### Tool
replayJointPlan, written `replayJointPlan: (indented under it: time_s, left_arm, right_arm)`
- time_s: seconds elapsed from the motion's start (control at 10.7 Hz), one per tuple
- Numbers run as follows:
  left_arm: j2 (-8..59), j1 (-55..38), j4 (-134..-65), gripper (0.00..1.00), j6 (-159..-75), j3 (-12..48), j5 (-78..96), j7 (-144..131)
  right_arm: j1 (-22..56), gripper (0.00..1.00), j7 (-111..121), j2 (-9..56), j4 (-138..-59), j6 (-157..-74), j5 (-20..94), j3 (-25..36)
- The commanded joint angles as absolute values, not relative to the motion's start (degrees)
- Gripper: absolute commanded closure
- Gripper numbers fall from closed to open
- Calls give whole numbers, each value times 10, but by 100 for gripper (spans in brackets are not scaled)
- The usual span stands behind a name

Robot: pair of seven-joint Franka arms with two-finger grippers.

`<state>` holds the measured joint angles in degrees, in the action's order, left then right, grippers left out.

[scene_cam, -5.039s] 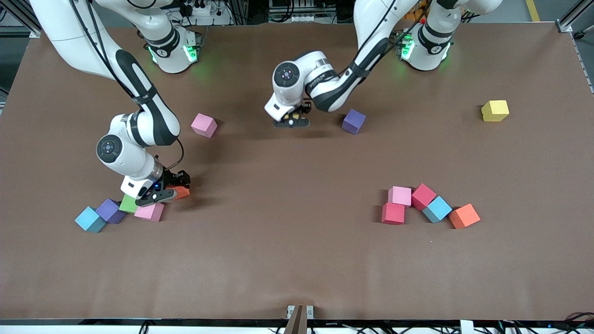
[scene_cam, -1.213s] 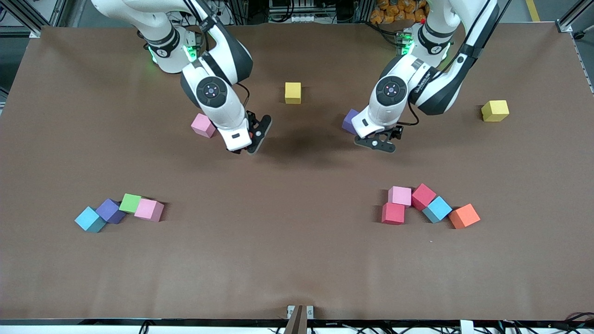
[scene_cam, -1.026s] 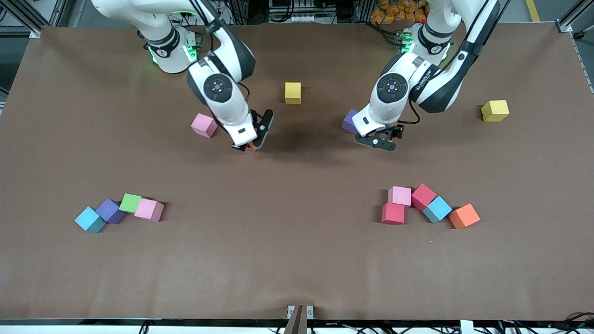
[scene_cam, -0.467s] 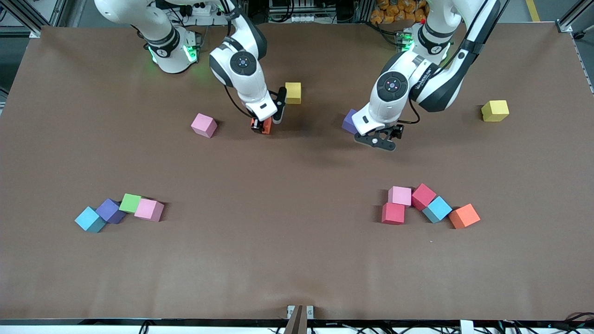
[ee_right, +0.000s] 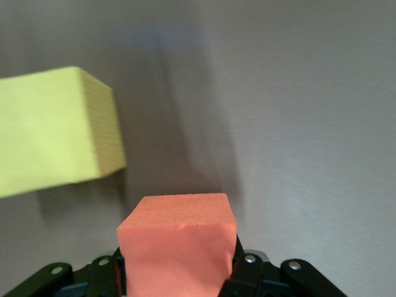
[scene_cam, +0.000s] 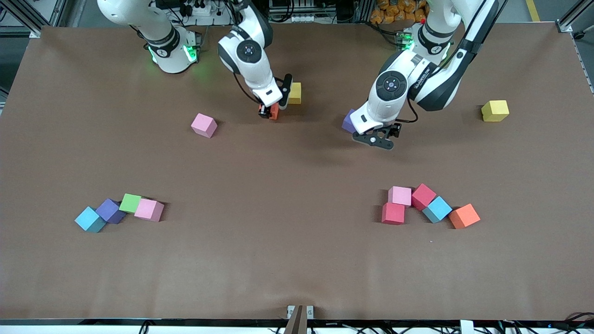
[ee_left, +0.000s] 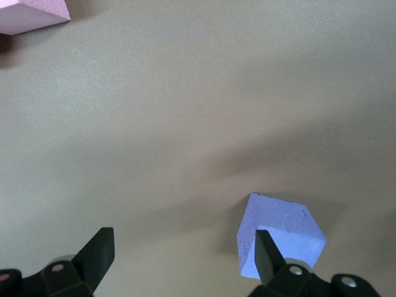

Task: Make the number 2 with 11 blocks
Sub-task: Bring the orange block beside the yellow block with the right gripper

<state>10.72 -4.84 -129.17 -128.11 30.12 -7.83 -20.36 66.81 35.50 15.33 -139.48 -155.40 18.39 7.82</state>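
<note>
Right hand [scene_cam: 274,110], upper centre of frame, clamps orange block [scene_cam: 274,112] beside yellow block [scene_cam: 293,93]: could knock it. Left hand [scene_cam: 374,139] apart, near purple block [scene_cam: 348,121].

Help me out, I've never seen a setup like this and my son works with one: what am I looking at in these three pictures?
Two white robot arms stand at a brown table. The wide picture looks down from across the table; the other two come from cameras on the arms' wrists.

The right gripper is shut on an orange block, held just beside a yellow block; its wrist view shows both up close.

The left gripper is open, empty, by a purple block, seen beside one finger in its wrist view.

Loose foam blocks lie around: a pink one, another yellow one, and two small clusters nearer the camera. No digit is formed yet.
</note>
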Motion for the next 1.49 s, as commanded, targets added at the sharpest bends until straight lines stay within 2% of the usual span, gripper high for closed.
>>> replayJointPlan:
  time_s: [0.0, 1.03, 1.4]
  left_arm:
    - [99, -47, -1301, 0, -1288, 304, -66, -193]
    - [99, -47, -1301, 0, -1288, 305, -50, -193]
    - [99, -47, -1300, 0, -1289, 305, -50, -193]
  right_arm:
    - [705, 99, 362, 136, -1421, -1575, 212, 90]
    - [767, 99, 277, 133, -1423, -1578, 212, 90]
    - [773, 99, 285, 141, -1423, -1607, 211, 88]
